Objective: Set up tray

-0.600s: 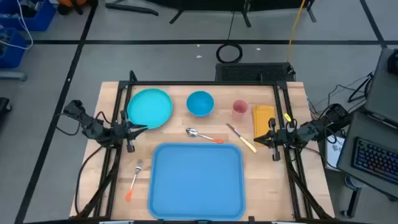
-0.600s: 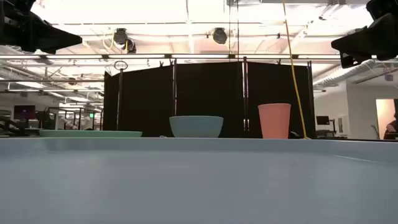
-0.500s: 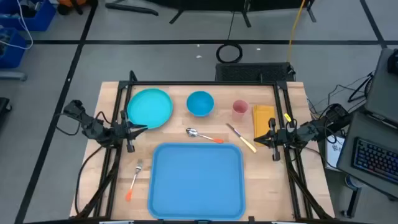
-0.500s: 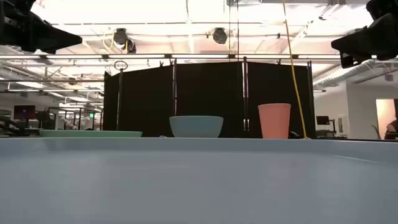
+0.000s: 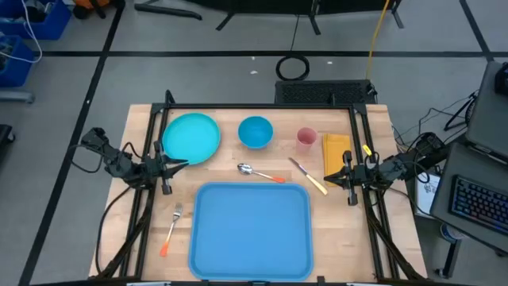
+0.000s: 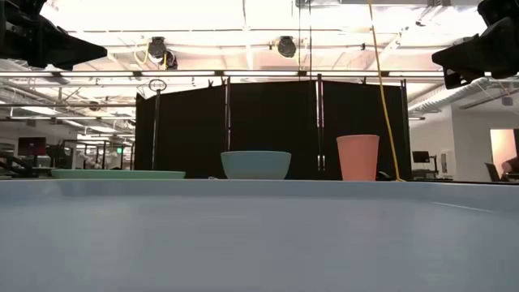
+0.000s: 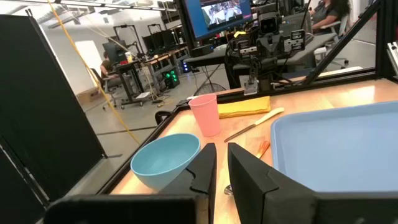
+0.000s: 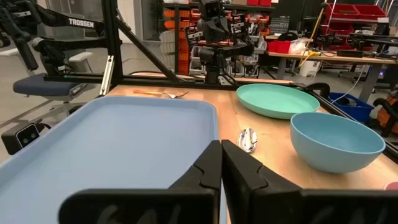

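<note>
Seen from above, the blue tray [image 5: 251,229] fills the lower centre, its bottom rim apparently cut off, flanked by the left gripper [image 5: 184,164] nearly closed and the right gripper [image 5: 326,179] pressed together, both empty.

In the low view the tray [image 6: 259,235] fills the whole lower half as a blurred pale band and runs off both sides, hiding the table top, the cutlery and the bases of the plate [image 6: 117,173], bowl [image 6: 256,165] and pink cup [image 6: 358,157]. Both arms are cut off at that view's upper corners. In the right wrist view the bowl [image 8: 336,140] is whole near the right edge, and the spoon [image 8: 247,139] shows only its head.
</note>
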